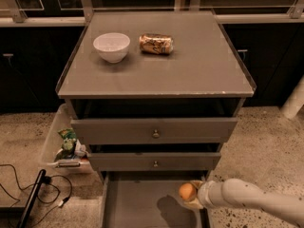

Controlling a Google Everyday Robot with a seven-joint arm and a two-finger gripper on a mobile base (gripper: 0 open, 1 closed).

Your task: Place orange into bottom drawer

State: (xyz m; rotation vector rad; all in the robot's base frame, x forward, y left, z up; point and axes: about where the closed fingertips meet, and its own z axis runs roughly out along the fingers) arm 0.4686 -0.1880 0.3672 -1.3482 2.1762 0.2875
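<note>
Low at the right, the hand (192, 195), at the end of a white arm (251, 201) reaching in from the right edge. Closed on the orange (186, 192), with tan fingers (193, 204) wrapped about its right and lower side. Held in the air over the right part of the bottom drawer (128, 205), clear of the grey floor, with a dark shadow (173, 213) cast on that floor just below. Pulled well out toward the camera, that drawer, with low side walls showing at left and right.

Above it, two taller grey drawer fronts, the middle one (123, 161) and the top one (114, 129), each with a small brass knob (155, 134) at its centre and a dark gap above.

On the desk (190, 70), toward the back left, a white bowl (111, 46) standing upright. Just right of it, apart from it, a tan-and-brown drink can (156, 44) lying on its side.

Down on the speckled ground left of the drawers, a pale bin (50, 144) holding green-labelled packets. Further left, black cables (19, 175) trailing.
</note>
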